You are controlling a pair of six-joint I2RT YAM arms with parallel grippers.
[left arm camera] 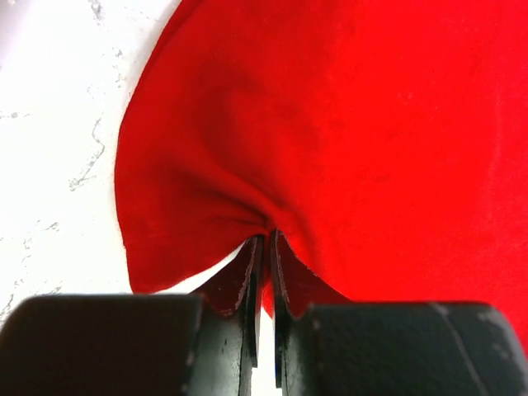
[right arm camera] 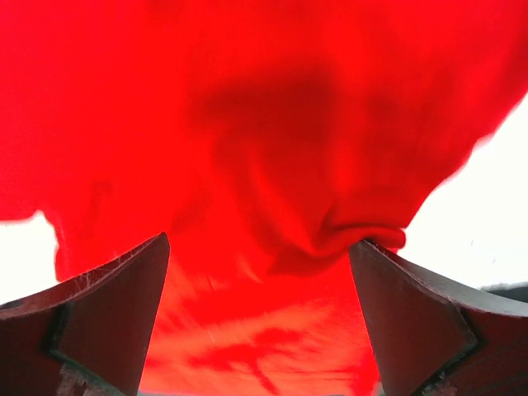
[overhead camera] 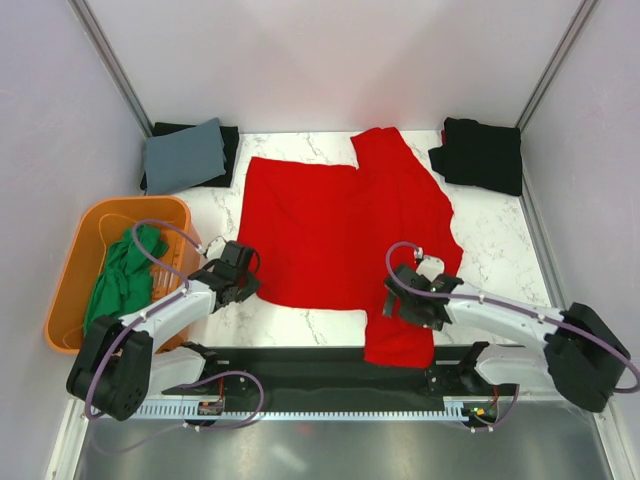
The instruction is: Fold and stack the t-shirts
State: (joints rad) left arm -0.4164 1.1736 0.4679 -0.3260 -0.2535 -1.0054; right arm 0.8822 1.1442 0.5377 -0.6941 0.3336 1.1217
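A red t-shirt (overhead camera: 340, 225) lies spread on the marble table, one sleeve hanging over the near edge. My left gripper (overhead camera: 243, 272) is shut on its near left corner; in the left wrist view the cloth (left arm camera: 330, 132) bunches into the closed jaws of the left gripper (left arm camera: 266, 247). My right gripper (overhead camera: 412, 300) is open over the shirt's near right part. In the right wrist view its fingers (right arm camera: 124, 305) stand wide apart with a red fold (right arm camera: 346, 235) between them, against the right finger.
An orange basket (overhead camera: 75, 275) at the left holds a green shirt (overhead camera: 125, 275). A folded grey shirt (overhead camera: 185, 155) lies on a black one at the back left. A black shirt (overhead camera: 482, 152) lies at the back right. Grey walls enclose the table.
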